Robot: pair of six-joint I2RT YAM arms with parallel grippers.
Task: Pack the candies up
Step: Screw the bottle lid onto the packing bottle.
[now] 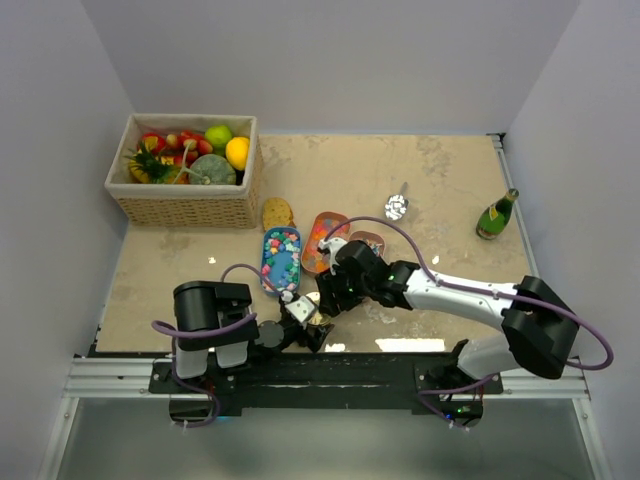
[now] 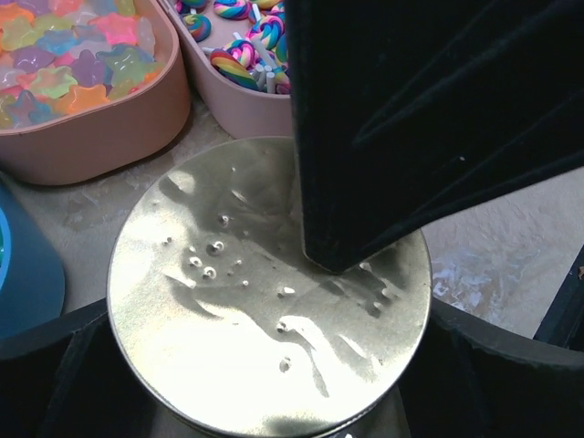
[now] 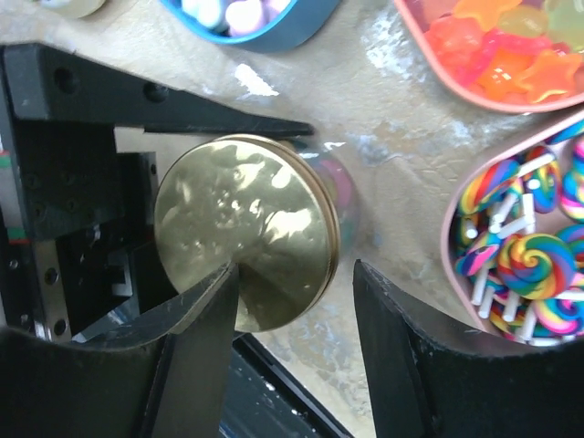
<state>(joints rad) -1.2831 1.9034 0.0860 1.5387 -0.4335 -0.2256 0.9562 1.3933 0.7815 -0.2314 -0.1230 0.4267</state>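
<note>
A small glass jar with a gold lid (image 2: 265, 283) stands at the table's near edge, also in the top view (image 1: 308, 322). My left gripper (image 1: 298, 330) is open around the jar, its fingers (image 2: 55, 365) on both sides below the lid. My right gripper (image 3: 297, 306) is open above the lid (image 3: 242, 228); one fingertip (image 3: 205, 319) rests on the lid, the other is past its edge. Candies lie in three trays: pastel balls in a blue tray (image 1: 281, 255), orange-red gummies (image 1: 322, 238) (image 3: 493, 46), and swirled pieces (image 3: 525, 260) (image 2: 239, 55).
A wicker basket (image 1: 185, 205) of fruits stands at the back left. A round brown cookie (image 1: 277, 212) lies beside it. A silver scoop (image 1: 397, 207) and a green bottle (image 1: 496, 215) are at the back right. The table's black front rail (image 1: 380, 365) is right in front of the jar.
</note>
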